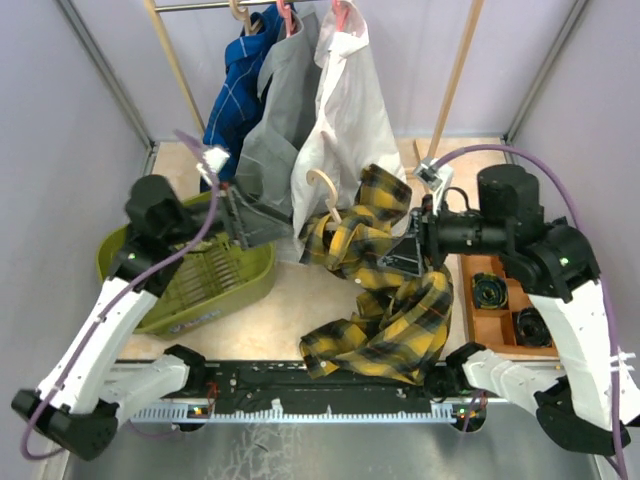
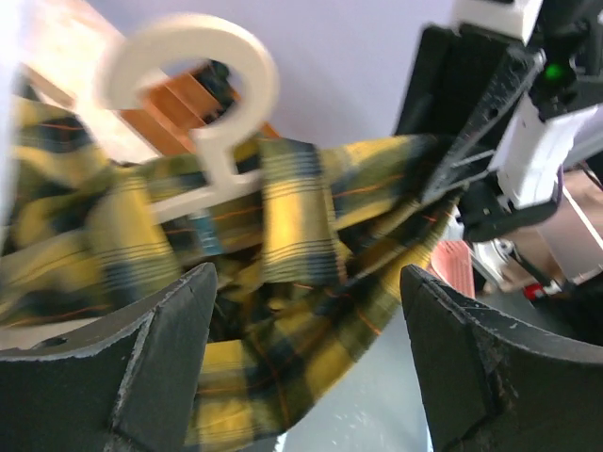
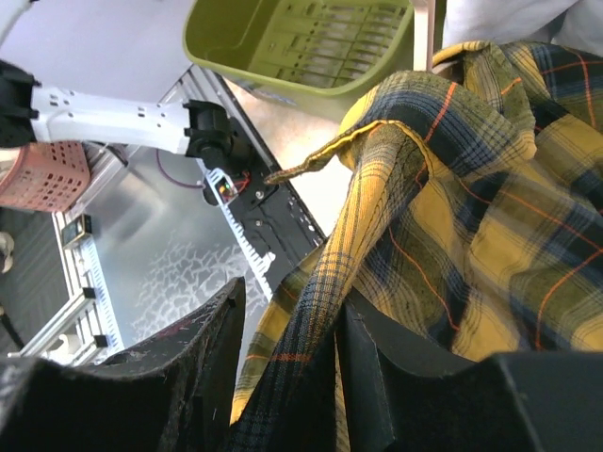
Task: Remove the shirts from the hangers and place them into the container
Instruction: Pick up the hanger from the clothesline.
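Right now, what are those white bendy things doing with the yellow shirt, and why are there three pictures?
Those are two robot arms. Each one ends in a pair of jaws, like a pincher.

The big picture comes from a camera up high, looking down. The other two come from little cameras on each arm's wrist, so you see what the jaws see.

The right gripper pinches the yellow-and-black plaid shirt, which hangs down over the table. The left gripper is open, right in front of that shirt. A pale hanger is still stuck in it.

At the back, a blue shirt, a grey shirt and a white shirt wait on their hangers. The green container on the left is where shirts go.
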Motion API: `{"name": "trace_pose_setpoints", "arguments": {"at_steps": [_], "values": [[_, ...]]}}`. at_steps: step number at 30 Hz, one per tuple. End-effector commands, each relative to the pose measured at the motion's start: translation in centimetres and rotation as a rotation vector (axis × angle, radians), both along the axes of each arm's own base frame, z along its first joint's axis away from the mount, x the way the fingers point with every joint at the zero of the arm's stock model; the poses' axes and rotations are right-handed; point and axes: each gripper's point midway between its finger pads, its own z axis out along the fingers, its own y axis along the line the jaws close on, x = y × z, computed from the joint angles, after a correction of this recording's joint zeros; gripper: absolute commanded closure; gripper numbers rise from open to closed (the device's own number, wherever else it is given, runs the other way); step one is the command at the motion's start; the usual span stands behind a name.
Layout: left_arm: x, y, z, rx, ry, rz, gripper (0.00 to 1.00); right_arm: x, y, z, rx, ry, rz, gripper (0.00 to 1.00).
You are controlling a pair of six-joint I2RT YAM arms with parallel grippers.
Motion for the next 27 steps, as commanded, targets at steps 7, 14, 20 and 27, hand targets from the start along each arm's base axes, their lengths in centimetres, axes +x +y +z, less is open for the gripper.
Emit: {"name": "trace_pose_setpoints", "arguments": {"at_steps": [7, 14, 20, 27], "values": [[1.3, -5.2, -3.0, -0.065, 0.006, 0.148, 0.26, 0.5, 1.8, 1.6, 0.107, -0.109, 0.101, 1.0], [1.7, -8.5, -4.1, -0.044, 0.003, 0.129, 0.28, -0.8, 1.4, 2.0, 0.135, -0.133, 0.121, 1.0], [2.2, -9.0, -4.4, -0.061, -0.013, 0.18, 0.29, -1.4, 1.4, 1.6, 0.134, -0.124, 0.143, 1.0], [2.4, -9.0, -3.0, -0.129, -0.058, 0.19, 0.3, -1.9, 1.2, 1.3, 0.128, -0.136, 0.165, 1.0]]}}
